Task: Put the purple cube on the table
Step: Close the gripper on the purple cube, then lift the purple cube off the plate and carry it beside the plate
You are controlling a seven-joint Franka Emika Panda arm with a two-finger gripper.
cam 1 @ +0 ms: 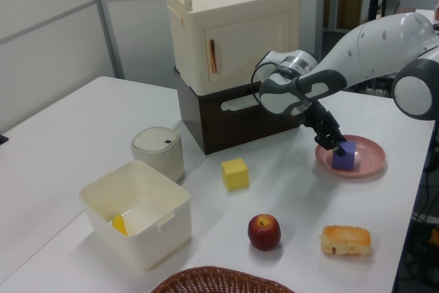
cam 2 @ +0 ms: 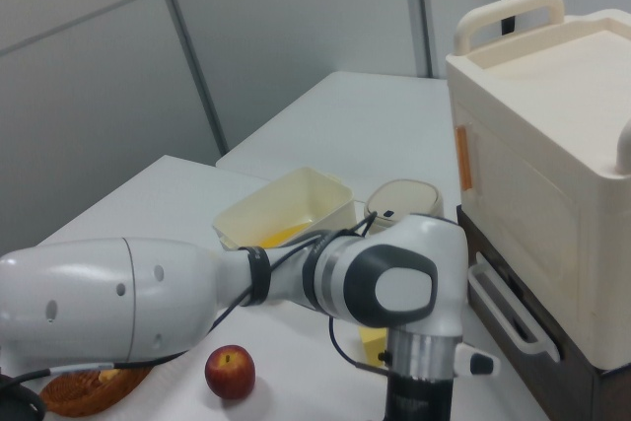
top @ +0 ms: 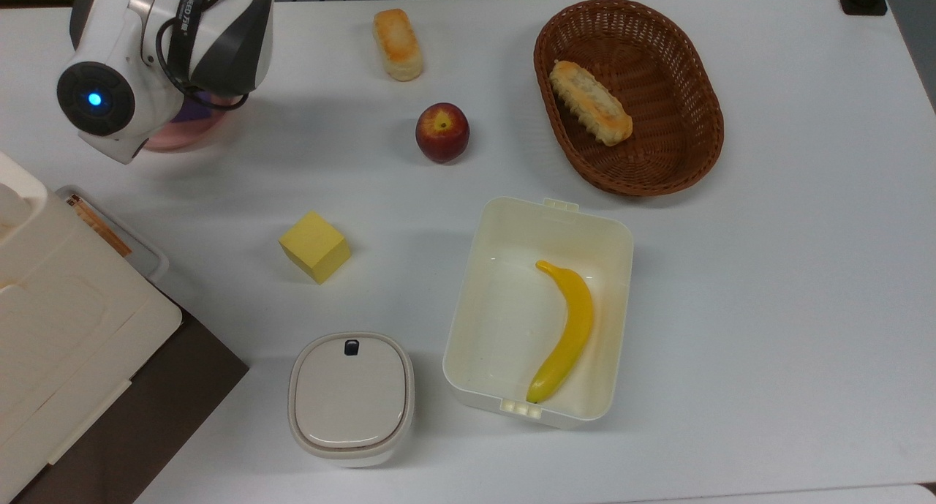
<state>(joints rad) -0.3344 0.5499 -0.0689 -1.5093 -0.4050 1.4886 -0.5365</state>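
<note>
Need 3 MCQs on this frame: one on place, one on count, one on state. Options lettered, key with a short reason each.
1. Where is the purple cube?
A. on the pink plate
B. in the wicker basket
C. beside the yellow cube

2. How many bread pieces are in the top view?
A. one
B. two
C. three

3. What state is the white open box in?
A. lidded and shut
B. open, holding a banana
C. tipped on its side

Key:
1 A: the left view shows the cube over the plate, with the gripper at it.
2 B: one bread on the table, one bread in the basket.
3 B: the top view looks straight into the box at the banana.
</note>
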